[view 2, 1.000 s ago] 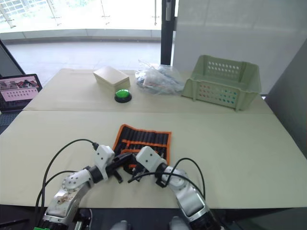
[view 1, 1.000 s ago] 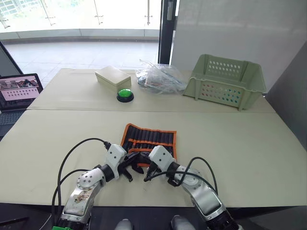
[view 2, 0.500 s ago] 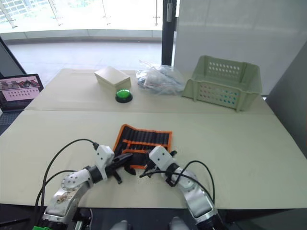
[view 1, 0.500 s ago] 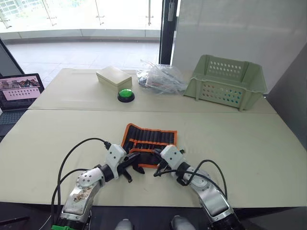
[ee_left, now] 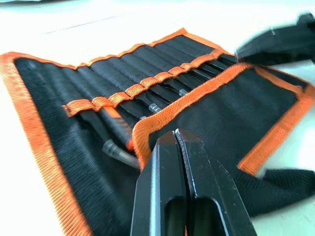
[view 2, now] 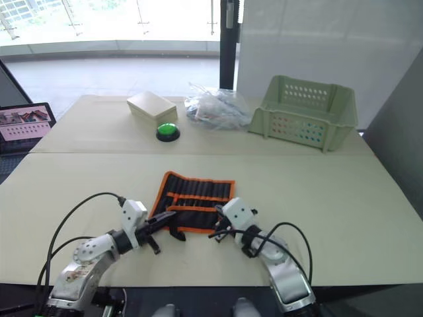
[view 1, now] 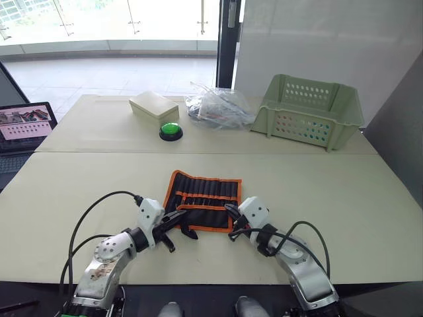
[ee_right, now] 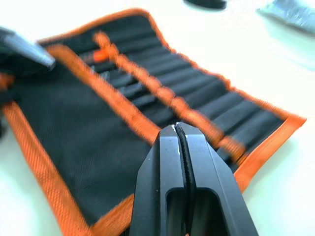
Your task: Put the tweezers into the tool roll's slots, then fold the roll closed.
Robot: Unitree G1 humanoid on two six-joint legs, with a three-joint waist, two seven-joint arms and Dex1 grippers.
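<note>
A wide beige bench [view 1: 370, 218] carries everything. At its far side sit a pale green basket [view 1: 309, 119], a crumpled clear plastic bag [view 1: 217, 107], a cream box [view 1: 153, 107] and a green button [view 1: 170, 130]; a laptop [view 1: 23, 125] shows at the far left edge. All of these lie well apart from the tool roll [view 1: 206, 197], with bare bench between. The roll lies near the front middle, black with orange trim, its near flap folded up over the lower part of the slots [ee_left: 147, 88], where slim dark tools sit tucked in. The left end effector [view 1: 184, 221] points at the roll's near left corner, the right end effector [view 1: 230, 212] at its near right edge; both have their fingers pressed together, holding nothing.
</note>
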